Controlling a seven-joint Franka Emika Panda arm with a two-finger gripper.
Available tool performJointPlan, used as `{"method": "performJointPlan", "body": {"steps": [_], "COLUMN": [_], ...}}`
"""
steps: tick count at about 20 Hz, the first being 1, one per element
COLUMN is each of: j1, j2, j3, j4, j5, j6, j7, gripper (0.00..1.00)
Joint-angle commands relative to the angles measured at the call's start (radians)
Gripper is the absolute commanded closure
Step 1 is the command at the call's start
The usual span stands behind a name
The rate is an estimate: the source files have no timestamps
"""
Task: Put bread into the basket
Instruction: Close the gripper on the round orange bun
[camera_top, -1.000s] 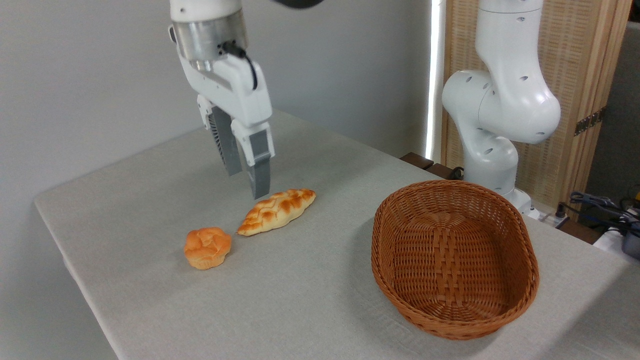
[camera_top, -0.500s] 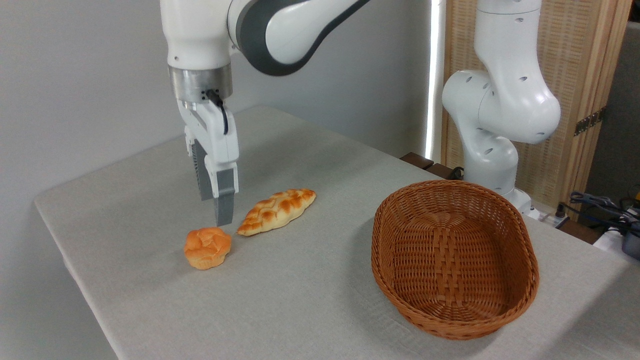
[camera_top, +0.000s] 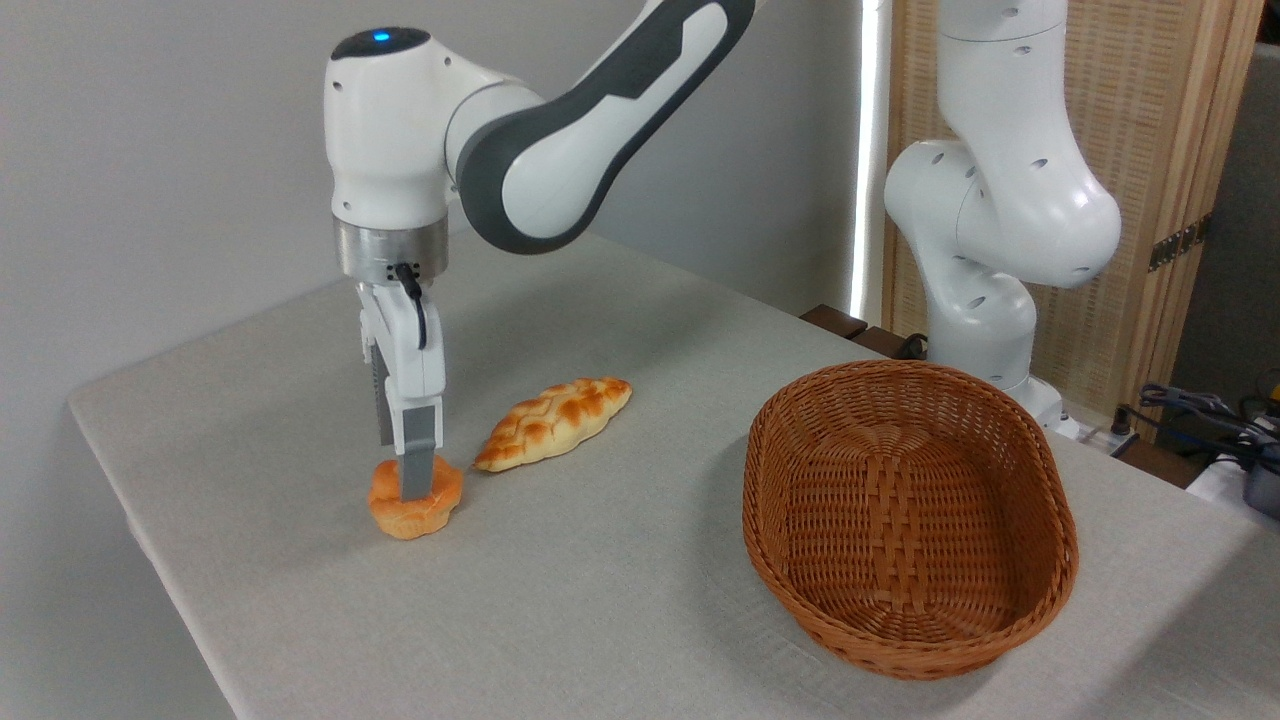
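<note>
Bun (camera_top: 415, 508): small, round, orange-golden, lumpy knotted top, paler flat base, sits on the table (camera_top: 600, 600) near its left front part. One bun, one loaf, one basket, one arm. Gripper (camera_top: 411, 488) points straight down onto the bun, near finger (camera_top: 416, 478) grey and flat, crossing the bun's front face; other finger mostly hidden behind it, but the jaws stand wide open and do not grip the bun. Loaf (camera_top: 553, 421): long, pointed ends, braided, pale crust with brown toasted patches, lies just right of the bun, tip near but apart. Basket (camera_top: 908, 515): large oval, reddish-brown woven wicker, deep sides, thick rim, nothing inside, well apart to the right. Table covered in light grey cloth, fine weave. Arm (camera_top: 560, 130) glossy white with dark grey panels, metal wrist ring, blue light on top.
</note>
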Motion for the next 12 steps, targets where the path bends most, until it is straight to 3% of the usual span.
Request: {"method": "performJointPlan", "body": {"steps": [1,6,12], "j1": [0.006,0.008,0.006], "j2": [-0.011,-0.006,0.004], "j3": [-0.003,-0.003,-0.005], "j4": [-0.013,-0.016,-0.045], "j5": [0.049,0.083,0.084], "j6": [0.027,0.027,0.053], "j7": [0.017,0.034,0.054], "gripper": [0.00,0.00,0.00]}}
